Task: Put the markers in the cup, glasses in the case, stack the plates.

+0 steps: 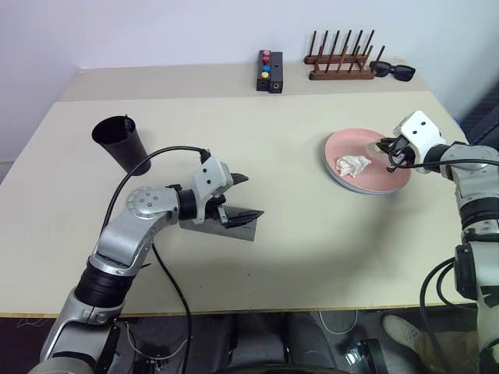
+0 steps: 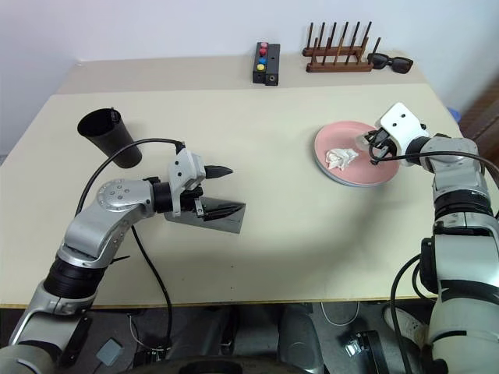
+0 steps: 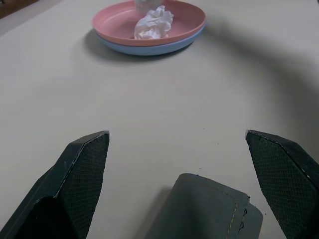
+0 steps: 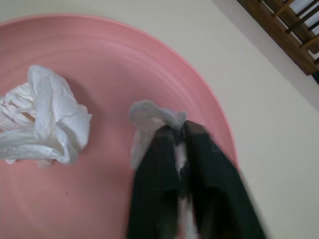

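Head views: pink plate [image 1: 366,167] sits stacked on the blue one, crumpled tissue [image 1: 352,164] on top; black cup [image 1: 121,142] stands far left with something slim poking out, likely a marker. Left wrist view: left gripper [image 3: 182,164] spread wide over the grey case [image 3: 209,211]. Right wrist view: right gripper [image 4: 182,149] pinching a second tissue wad [image 4: 149,122] over the plate. Plates look done; glasses lie beside the wooden rack.

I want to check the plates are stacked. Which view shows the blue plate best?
The left wrist view: the blue plate shows its rim beneath the pink plate. The eye views give only a thin edge.
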Robot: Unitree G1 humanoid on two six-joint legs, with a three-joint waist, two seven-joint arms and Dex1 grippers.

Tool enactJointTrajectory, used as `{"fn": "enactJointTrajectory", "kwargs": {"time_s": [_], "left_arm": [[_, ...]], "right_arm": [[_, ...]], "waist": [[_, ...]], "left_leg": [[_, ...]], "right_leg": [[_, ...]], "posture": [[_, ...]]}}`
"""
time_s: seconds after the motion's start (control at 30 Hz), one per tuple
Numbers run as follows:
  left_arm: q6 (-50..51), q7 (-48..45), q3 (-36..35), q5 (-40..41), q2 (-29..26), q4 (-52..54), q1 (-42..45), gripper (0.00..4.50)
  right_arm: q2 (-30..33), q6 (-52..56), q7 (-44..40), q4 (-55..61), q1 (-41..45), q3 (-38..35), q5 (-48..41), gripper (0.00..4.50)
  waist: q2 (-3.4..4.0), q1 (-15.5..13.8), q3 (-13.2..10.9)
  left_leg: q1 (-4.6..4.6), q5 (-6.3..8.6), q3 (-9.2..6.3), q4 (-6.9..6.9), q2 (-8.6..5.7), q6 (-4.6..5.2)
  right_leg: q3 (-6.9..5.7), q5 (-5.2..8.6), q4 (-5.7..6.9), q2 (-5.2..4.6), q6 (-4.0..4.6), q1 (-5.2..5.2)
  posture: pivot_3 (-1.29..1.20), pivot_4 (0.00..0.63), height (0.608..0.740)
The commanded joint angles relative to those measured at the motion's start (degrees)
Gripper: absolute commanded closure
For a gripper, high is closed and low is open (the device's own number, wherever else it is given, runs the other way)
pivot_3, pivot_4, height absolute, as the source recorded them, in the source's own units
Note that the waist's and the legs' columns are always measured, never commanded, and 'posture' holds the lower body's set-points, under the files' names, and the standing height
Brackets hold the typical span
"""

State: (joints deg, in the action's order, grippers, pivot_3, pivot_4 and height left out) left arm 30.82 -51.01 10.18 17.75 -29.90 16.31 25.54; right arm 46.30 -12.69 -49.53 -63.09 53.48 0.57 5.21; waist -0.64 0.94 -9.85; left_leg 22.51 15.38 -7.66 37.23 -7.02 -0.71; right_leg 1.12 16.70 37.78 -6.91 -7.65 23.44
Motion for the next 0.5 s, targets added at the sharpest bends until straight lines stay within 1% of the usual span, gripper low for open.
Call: {"fn": "enactJointTrajectory", "kwargs": {"time_s": [0.03, 0.17, 0.33, 0.4, 0.5], "left_arm": [[-1.16, -0.09, -0.68, 0.38, -0.18, 0.52, 0.92, 0.00], [-1.22, 0.02, -0.63, 0.33, -0.12, 0.27, 1.09, 0.00], [-2.33, 1.22, -1.19, -0.45, 0.25, -0.49, 1.61, 0.00], [-3.49, 2.31, -1.97, -0.66, 0.70, -0.88, 1.80, 0.00], [-2.05, 3.46, -4.44, 1.78, 1.30, -0.18, 1.59, 0.00]], "right_arm": [[1.25, 0.23, 0.23, 1.51, -0.12, -1.72, -1.36, 2.12], [1.18, 0.86, 0.96, 1.48, -0.60, -2.09, -1.62, 0.19], [0.92, 2.74, 0.91, 2.83, -0.44, -3.87, -3.76, 0.19], [0.74, 4.20, 0.28, 4.36, -0.40, -5.47, -5.90, 0.19], [0.30, 8.48, -1.97, 9.37, -1.55, -9.13, -11.12, 0.19]], "waist": [[0.00, 0.00, 0.00], [0.00, 0.01, 0.00], [0.00, 0.00, 0.00], [0.00, -0.02, 0.00], [0.00, -0.08, 0.00]], "left_leg": [[0.00, 0.00, 0.00, 0.00, 0.00, 0.00], [0.00, 0.00, 0.00, 0.00, 0.00, 0.00], [0.00, 0.00, 0.00, 0.00, 0.00, 0.00], [0.00, 0.00, 0.00, 0.00, 0.00, 0.00], [0.00, 0.00, 0.00, 0.00, 0.00, 0.00]], "right_leg": [[0.00, 0.00, 0.00, 0.00, 0.00, 0.00], [0.00, 0.00, 0.00, 0.00, 0.00, 0.00], [0.00, 0.00, 0.00, 0.00, 0.00, 0.00], [0.00, 0.00, 0.00, 0.00, 0.00, 0.00], [0.00, 0.00, 0.00, 0.00, 0.00, 0.00]], "posture": [[0.00, 0.150, 0.740], [0.00, 0.150, 0.740], [0.00, 0.150, 0.740], [0.00, 0.150, 0.740], [0.00, 0.150, 0.740]]}}
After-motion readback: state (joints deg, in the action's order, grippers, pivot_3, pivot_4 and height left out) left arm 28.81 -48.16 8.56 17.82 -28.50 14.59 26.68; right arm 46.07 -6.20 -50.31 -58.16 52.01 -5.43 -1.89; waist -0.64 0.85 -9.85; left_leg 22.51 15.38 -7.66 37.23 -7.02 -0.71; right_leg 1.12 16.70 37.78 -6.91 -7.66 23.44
